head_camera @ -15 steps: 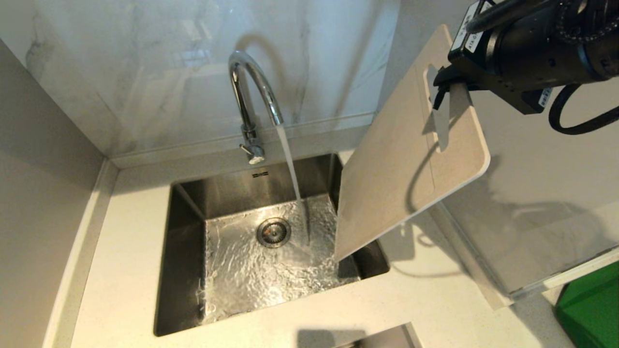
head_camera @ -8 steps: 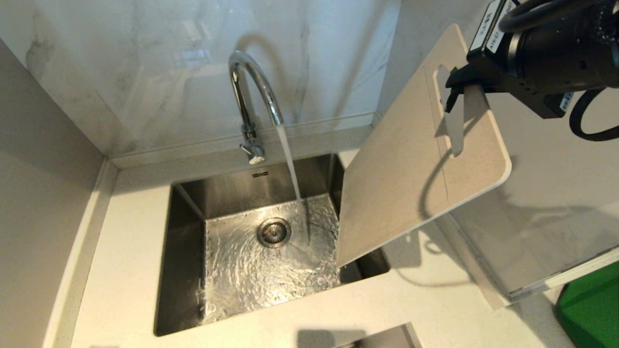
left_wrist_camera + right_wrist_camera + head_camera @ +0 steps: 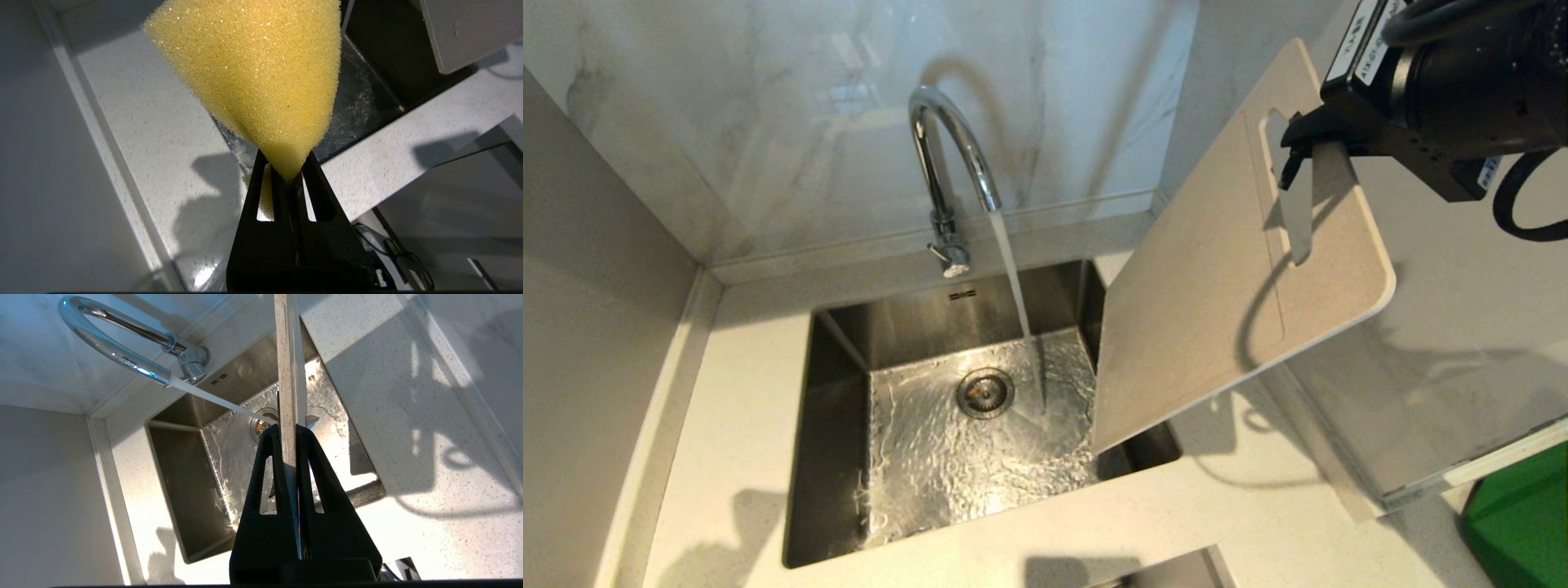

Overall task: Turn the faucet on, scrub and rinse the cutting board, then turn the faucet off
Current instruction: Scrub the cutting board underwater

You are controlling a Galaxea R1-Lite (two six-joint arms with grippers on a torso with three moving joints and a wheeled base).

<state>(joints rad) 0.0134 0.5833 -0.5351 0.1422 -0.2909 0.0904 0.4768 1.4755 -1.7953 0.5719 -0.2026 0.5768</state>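
The chrome faucet point(image 3: 947, 155) stands behind the steel sink point(image 3: 825, 425) and a stream of water runs from its spout into the basin. The beige cutting board point(image 3: 1225, 269) hangs tilted over the sink's right side, its lower corner above the basin, clear of the stream. My right gripper point(image 3: 1294, 151) is shut on the board's upper end by the slot handle. In the right wrist view the board's edge point(image 3: 288, 355) sits clamped between the jaws of that gripper point(image 3: 289, 430). My left gripper point(image 3: 286, 163) is outside the head view, shut on a yellow sponge point(image 3: 261, 73) above the counter's front left.
The drain point(image 3: 985, 392) lies in the wet sink floor. White counter point(image 3: 727, 392) surrounds the sink, with marble wall behind and grey panels at both sides. A green object point(image 3: 1519, 514) sits at the lower right. An arm's shadow falls on the counter's front left.
The right gripper has carried the board a little to the right and up. A new shadow has come onto the counter at the front left.
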